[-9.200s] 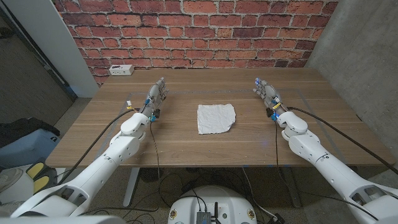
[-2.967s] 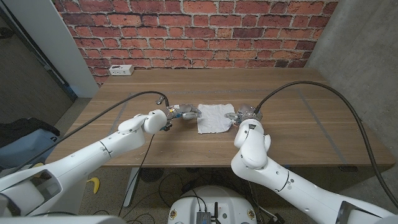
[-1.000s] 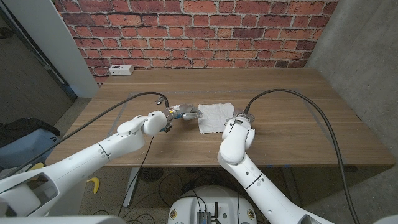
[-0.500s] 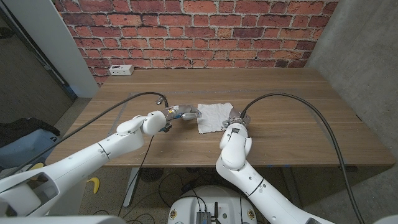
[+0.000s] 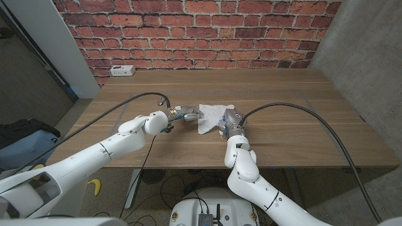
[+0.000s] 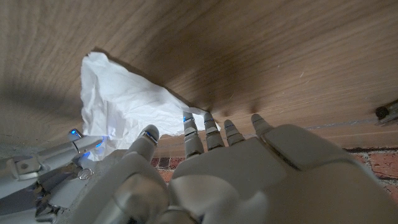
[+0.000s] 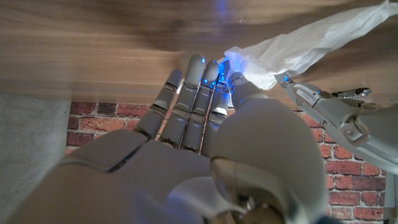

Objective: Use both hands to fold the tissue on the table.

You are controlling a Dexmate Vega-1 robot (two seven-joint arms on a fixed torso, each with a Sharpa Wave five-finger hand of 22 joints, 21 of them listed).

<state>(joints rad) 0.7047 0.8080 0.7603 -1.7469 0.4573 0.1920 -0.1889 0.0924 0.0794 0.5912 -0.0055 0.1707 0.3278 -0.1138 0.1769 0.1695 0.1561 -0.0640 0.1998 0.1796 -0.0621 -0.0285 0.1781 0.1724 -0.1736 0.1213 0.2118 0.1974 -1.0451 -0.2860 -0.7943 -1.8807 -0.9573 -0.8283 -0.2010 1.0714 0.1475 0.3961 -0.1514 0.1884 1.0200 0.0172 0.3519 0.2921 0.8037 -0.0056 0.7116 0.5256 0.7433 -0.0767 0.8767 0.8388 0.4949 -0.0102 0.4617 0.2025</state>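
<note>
Head view first: the crumpled white paper tissue (image 5: 211,117) lies at the middle of the long wooden table (image 5: 301,113), and it looks narrower than half a second ago, its right side lifted and drawn inward. The right hand (image 5: 230,119) has slid left along with that edge, while the left hand (image 5: 186,113) stays at the tissue's left edge, where it was a second ago. A white power strip (image 5: 122,70) sits at the far left corner of the table, under the red brick wall (image 5: 201,31).

Left wrist view: the left hand's fingers (image 6: 193,134) reach out, slightly apart, with their tips at the tissue's near corner. Whether they press or pinch it I cannot tell.

Right wrist view: the right hand's fingers (image 7: 199,81) lie close together, and the tissue's edge is caught by the thumb against them, so the sheet rises off the wood in a slanted flap. I judge the fold is under way, the right edge being carried over towards the left side.
</note>
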